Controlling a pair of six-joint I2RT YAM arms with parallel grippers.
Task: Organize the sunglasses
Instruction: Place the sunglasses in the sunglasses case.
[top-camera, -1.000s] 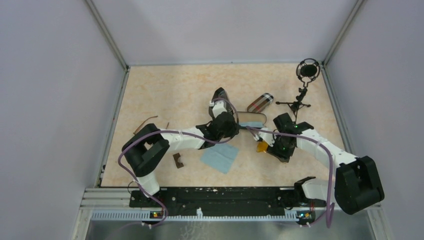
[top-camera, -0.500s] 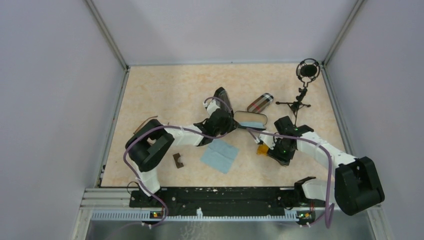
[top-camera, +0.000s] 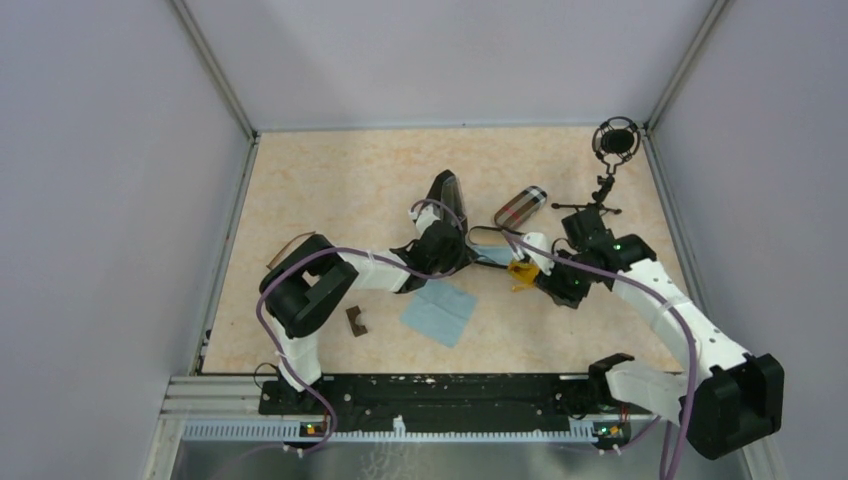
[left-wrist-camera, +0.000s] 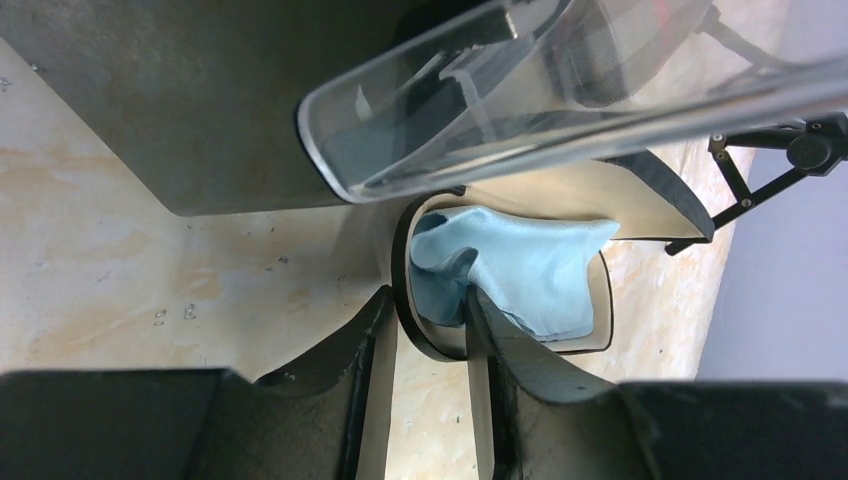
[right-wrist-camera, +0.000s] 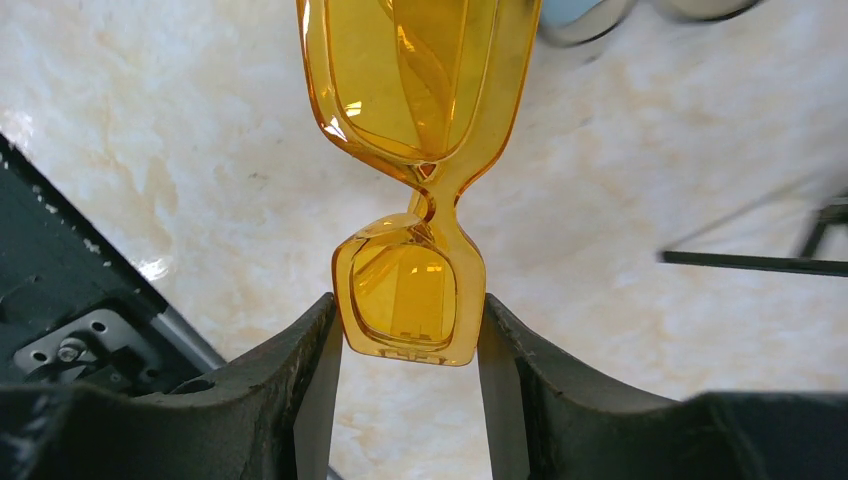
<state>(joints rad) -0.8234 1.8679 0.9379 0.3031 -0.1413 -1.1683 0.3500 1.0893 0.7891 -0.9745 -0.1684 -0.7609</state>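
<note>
Right gripper (right-wrist-camera: 408, 305) had the amber-orange plastic sunglasses (right-wrist-camera: 420, 120) pinched by one lens, jaws half-closed on it, the pair held out over the beige marbled table (right-wrist-camera: 200, 150) near the open black-rimmed, cream-lined case (left-wrist-camera: 560, 195). Left gripper (left-wrist-camera: 428, 300) straddled that case's rim, one finger inside by the pale blue cloth (left-wrist-camera: 530, 270); clamped or not, couldn't tell. The slim brown pair (top-camera: 292, 240) lay by the left elbow.

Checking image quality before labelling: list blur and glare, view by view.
Top view: evenly lit, sharp, soft shadows. Left wrist: clear plastic piece near the lens is blurred, blue cloth crisp. Right wrist: amber sunglasses sharp, case at the top edge blurred, small glare on the table.
</note>
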